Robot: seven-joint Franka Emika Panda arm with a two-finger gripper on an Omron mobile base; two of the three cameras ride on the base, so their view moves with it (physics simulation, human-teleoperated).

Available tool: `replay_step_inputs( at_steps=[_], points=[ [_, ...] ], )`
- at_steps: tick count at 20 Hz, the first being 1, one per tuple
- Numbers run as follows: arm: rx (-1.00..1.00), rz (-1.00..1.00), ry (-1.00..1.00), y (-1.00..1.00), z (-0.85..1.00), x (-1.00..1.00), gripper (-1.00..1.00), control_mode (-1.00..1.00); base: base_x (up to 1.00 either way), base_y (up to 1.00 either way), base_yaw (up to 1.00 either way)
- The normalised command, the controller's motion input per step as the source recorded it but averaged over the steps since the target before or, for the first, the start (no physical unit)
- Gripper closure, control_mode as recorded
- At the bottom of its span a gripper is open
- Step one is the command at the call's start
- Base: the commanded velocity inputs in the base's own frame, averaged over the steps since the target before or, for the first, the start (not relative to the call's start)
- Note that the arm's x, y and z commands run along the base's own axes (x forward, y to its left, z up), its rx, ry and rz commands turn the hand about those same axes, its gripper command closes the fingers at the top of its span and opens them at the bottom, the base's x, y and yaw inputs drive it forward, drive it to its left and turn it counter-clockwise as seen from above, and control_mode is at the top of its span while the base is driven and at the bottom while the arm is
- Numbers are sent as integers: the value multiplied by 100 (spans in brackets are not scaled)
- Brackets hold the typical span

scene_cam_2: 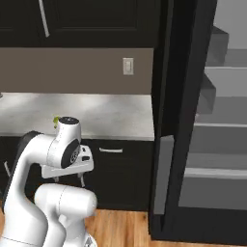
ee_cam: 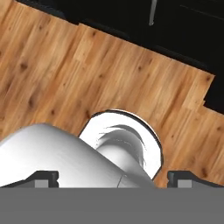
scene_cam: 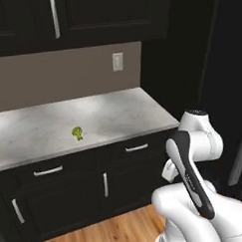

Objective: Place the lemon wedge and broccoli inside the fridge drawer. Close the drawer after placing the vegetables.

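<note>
One broccoli (scene_cam: pixel 77 132), a small bumpy green floret, lay alone on the pale marbled counter (scene_cam: pixel 117 113), near its front edge above the dark cabinet drawers; I judged the task barely begun. The gripper (ee_cam: pixel 113 179) pointed down at the wood-plank floor (ee_cam: pixel 52 65), its dark fingertips (ee_cam: pixel 41 178) set wide apart, gripping nothing. Next I would need to swing the arm up over the floret; the fridge (scene_cam_2: pixel 212 144) stood open to the right, grey shelves showing.
</note>
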Motion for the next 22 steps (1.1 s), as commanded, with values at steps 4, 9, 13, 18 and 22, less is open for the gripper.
replay_step_inputs(
  at_steps=[4, 9, 13, 18, 22],
  points=[
    [0, 0, 0, 0, 0, 0, -100, 100, 96, 100, 2],
    [-1, 0, 3, 20, -6, 18, -100, -100, 61, 77, 4],
    [0, -2, 6, 82, -22, 100, -100, -100, 0, 0, 0],
    [0, 0, 3, 6, -8, 100, -100, -100, 0, 0, 0],
    [-2, -4, 0, 0, 0, 100, -100, -100, 0, 0, 0]
  ],
)
